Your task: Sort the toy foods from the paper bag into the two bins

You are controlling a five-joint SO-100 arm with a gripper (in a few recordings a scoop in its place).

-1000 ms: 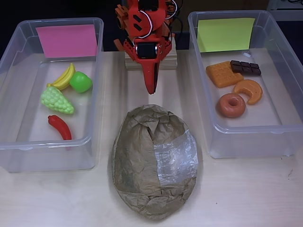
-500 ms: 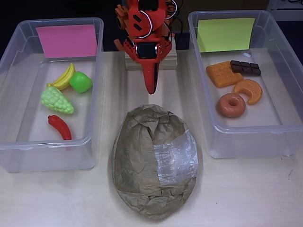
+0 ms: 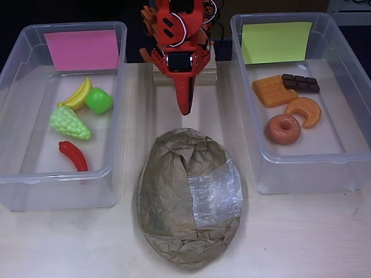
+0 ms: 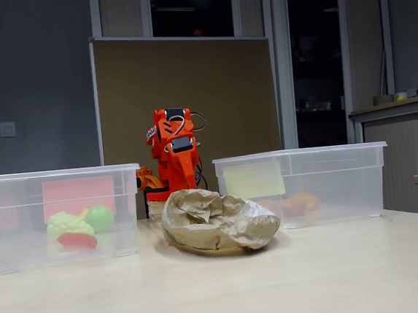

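Gripper (image 3: 185, 110) hung closed and empty, folded back near its base. Paper bag (image 3: 189, 205) lay just ahead of its tip. Fruit and chili sat in pink-labelled bin (image 3: 14, 75) to overhead-left, baked sweets in yellow-green-labelled bin (image 3: 348, 58) to the right; sorting looked finished.

This looks like an office or a lab room inside an institutional building. In the fixed view, a pale wood-look bench (image 4: 293, 281) carries the setup, and behind it stands a tall brown pinboard-style partition (image 4: 190, 107), the kind used to divide workspaces. The wall to the left is plain grey with a light switch (image 4: 7, 129). Behind the partition are dark glazed panels in pale frames (image 4: 282, 55), and to the right a low cabinet with a slatted roller front (image 4: 406, 146), typical office storage. A small orange robot arm (image 4: 174, 156) on the bench suggests a robotics research space.
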